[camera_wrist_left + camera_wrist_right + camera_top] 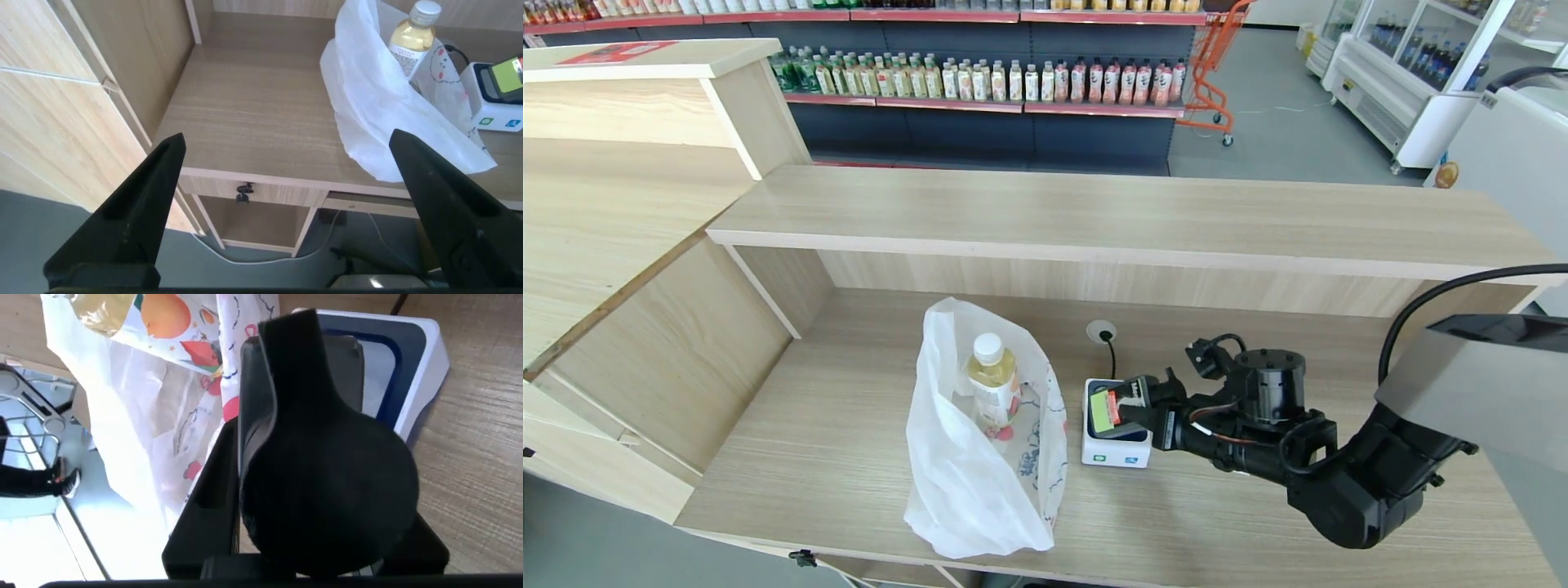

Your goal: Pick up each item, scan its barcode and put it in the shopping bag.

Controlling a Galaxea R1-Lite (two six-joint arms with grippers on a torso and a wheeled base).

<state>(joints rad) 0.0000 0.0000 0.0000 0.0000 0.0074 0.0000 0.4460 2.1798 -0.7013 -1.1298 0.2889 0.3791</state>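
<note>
A white shopping bag [980, 457] stands open on the low counter with a pale drink bottle [994, 384] upright inside it. Right of the bag sits a white scanner box [1115, 447]. My right gripper [1123, 406] is shut on a small green and red packet [1103, 411], held just above the scanner's top. In the right wrist view a dark finger [327, 457] covers most of the scanner [421, 367], with the bag [155, 416] beside it. My left gripper [286, 212] hangs open off the counter's front edge, away from the bag [384, 106], bottle [413, 33] and scanner [490, 110].
A raised wooden ledge [1094, 212] runs along the back of the counter and a side wall [670, 351] closes the left. The scanner's cable goes into a round hole [1101, 331]. Bare counter [833, 425] lies left of the bag.
</note>
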